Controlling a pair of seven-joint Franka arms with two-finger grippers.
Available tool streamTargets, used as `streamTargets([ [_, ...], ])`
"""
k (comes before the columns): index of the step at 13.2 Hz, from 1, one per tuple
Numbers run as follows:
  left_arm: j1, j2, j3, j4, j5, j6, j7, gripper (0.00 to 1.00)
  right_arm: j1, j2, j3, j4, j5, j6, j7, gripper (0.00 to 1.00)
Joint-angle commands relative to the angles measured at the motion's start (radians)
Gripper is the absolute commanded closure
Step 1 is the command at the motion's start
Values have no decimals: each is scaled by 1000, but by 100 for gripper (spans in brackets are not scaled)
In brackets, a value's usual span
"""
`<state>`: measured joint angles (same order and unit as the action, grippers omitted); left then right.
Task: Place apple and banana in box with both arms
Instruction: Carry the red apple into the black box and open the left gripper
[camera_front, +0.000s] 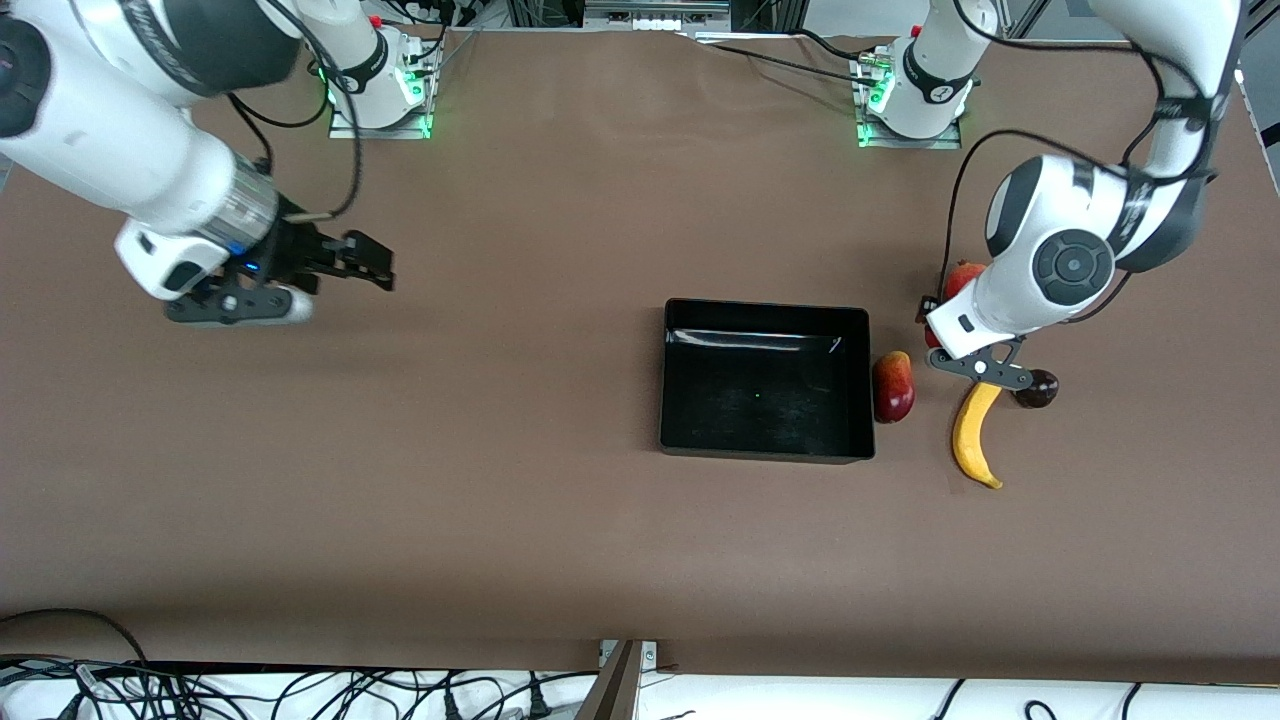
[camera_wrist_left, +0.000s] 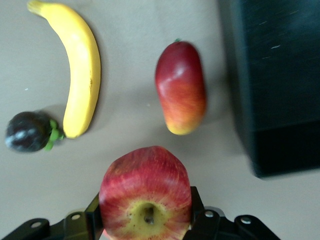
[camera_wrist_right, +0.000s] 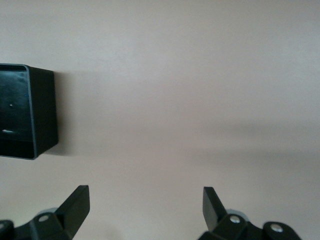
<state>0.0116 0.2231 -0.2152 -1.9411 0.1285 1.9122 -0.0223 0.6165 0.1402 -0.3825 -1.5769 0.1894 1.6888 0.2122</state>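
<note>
the small round red apple with yellowish patches and a dimpled top sits between the two black fingers of the left gripper, which is clenched on its sides; the left wrist view shows the fruit filling the gap from finger to finger. in the front view the apple shows only as a red edge under the white left arm, toward the left arm's end of the table, and whether it rests on the brown table or is raised cannot be told.

ahead of that claw lies the long curved yellow banana, flat on the table, nearer to the front camera than the claw. just beside the banana's darker end is a small dark purple round fruit with a green stem. the elongated dark-red mango-like fruit lies between the banana and the black rectangular open-top plastic box with glossy walls, close to the box's wall. the box holds no fruit.

the right gripper hangs over bare table toward the right arm's end, well apart from the box and from all the fruit. its two black fingers stand wide apart, released, with nothing between them; the right arm is moving. a corner of the box shows in the right wrist view, off to one side of that claw.
</note>
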Motion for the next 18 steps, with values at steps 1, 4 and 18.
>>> streamTargets([
  [1, -5, 16, -87, 123, -67, -133, -131, 92, -24, -92, 13, -77, -71, -20, -33, 0],
  [4, -5, 56, -179, 79, -81, -54, -266, 91, -44, -132, 16, -101, -154, -52, -62, 0],
  [18, -38, 294, -182, -24, 16, 370, -357, 0, -552, -131, 450, -60, -199, -55, -179, 0],
])
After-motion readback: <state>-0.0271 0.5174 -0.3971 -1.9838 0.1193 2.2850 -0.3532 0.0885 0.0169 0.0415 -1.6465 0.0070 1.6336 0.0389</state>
